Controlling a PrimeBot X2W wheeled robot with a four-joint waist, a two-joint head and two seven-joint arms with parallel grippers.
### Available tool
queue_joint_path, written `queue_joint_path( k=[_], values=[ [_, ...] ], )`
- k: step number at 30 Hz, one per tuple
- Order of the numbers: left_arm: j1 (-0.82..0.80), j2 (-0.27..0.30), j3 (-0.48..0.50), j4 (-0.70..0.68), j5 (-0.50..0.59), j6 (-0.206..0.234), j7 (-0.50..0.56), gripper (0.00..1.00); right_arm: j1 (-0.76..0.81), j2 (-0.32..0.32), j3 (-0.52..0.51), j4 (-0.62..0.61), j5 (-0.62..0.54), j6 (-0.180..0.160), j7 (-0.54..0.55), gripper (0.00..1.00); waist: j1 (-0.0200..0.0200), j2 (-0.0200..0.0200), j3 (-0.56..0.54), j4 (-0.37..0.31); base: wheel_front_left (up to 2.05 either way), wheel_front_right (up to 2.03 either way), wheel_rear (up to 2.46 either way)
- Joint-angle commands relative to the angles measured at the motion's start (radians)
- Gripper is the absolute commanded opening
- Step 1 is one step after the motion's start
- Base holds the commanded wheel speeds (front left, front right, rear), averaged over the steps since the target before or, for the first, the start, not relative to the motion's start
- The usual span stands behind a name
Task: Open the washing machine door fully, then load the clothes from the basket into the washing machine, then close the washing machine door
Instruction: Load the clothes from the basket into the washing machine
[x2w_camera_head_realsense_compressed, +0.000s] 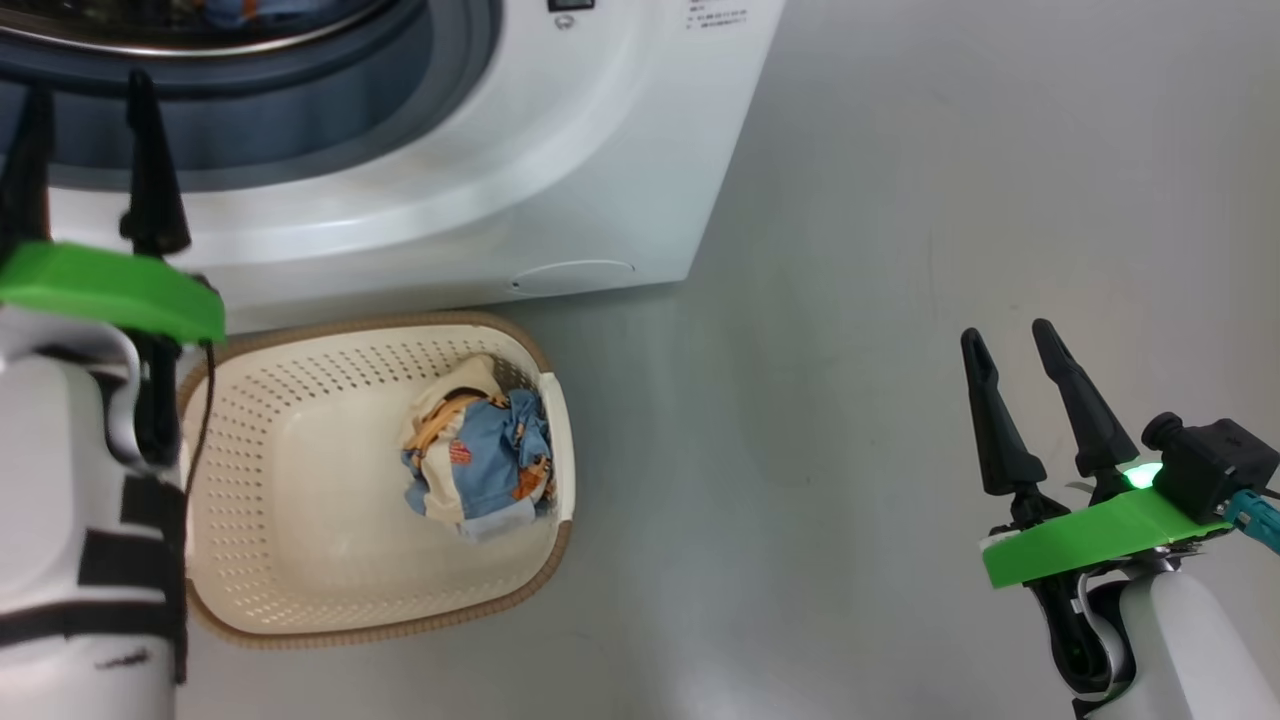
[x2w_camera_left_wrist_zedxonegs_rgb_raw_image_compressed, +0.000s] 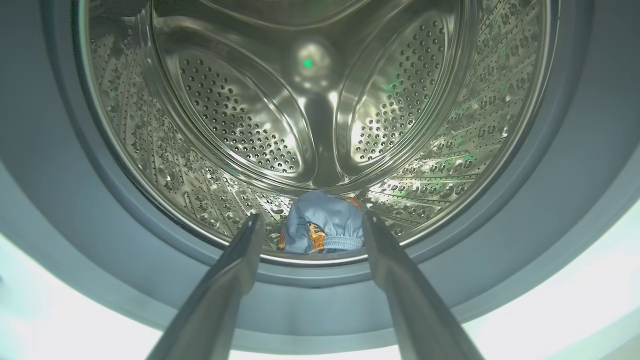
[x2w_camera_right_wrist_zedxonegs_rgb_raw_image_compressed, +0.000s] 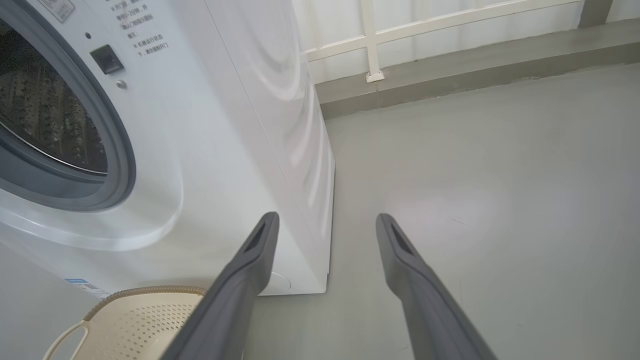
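Left wrist view: left jaws apart at the drum (x2w_camera_left_wrist_zedxonegs_rgb_raw_image_compressed: 250, 125), one garment (x2w_camera_left_wrist_zedxonegs_rgb_raw_image_compressed: 322, 230) inside. Right jaws apart, parked clear of the basket (x2w_camera_head_realsense_compressed: 300, 560).

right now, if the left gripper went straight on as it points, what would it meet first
Probably the light blue garment at the drum's front lip, in line between the left gripper's open jaws; depth unclear.

Light blue clothes (x2w_camera_head_realsense_compressed: 492, 462) (orange-brown prints), cream perforated basket (x2w_camera_head_realsense_compressed: 300, 530)

Glossy steel washing machine drum (x2w_camera_left_wrist_zedxonegs_rgb_raw_image_compressed: 240, 125); basket (x2w_camera_head_realsense_compressed: 330, 380), seemingly matt plastic.
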Motion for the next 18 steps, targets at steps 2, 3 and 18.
queue_joint_path(
  k=[2, 3, 18],
  values=[
    [0.051, 0.031, 0.021, -0.057, -0.005, -0.001, -0.005, 1.00, 0.023, -0.016, 0.020, -0.016, -0.011, 0.002, -0.005, 1.00, 0.0000, 0.0000, -0.029, 0.020, 0.00, 0.00, 0.00],
    [0.068, 0.028, 0.019, -0.069, -0.005, -0.001, -0.005, 1.00, 0.027, -0.019, 0.018, -0.014, -0.010, 0.002, -0.005, 1.00, 0.0000, 0.0000, -0.036, 0.025, 0.00, 0.00, 0.00],
    [0.367, -0.013, 0.036, -0.206, -0.004, -0.001, -0.005, 1.00, 0.097, -0.064, 0.021, 0.010, 0.006, 0.002, -0.005, 1.00, 0.0000, 0.0000, -0.181, 0.061, 0.00, 0.00, 0.00]
  ],
)
